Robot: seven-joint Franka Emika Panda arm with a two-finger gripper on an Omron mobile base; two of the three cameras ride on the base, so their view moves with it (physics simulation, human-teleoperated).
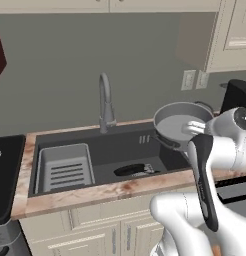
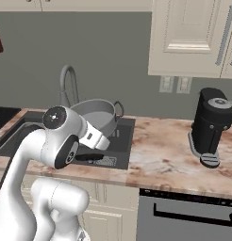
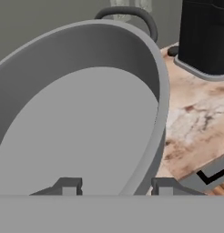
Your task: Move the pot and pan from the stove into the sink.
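the pincer (image 3: 116, 186) holds the pot (image 1: 182, 122) by its rim, one finger inside and one outside the wall, tilted in the air over the right end of the sink (image 1: 160, 155). the pan (image 1: 135, 170) already lies in the basin. the carry is near done, i judge; next comes lowering the pot beside the pan, then letting go.

White glossy arm (image 2: 23, 169), rounded bulbous links, dark grey joint caps, black strip along forearm.

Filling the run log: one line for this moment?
pot: held on rim by gripper, above sink right end | pan: in sink
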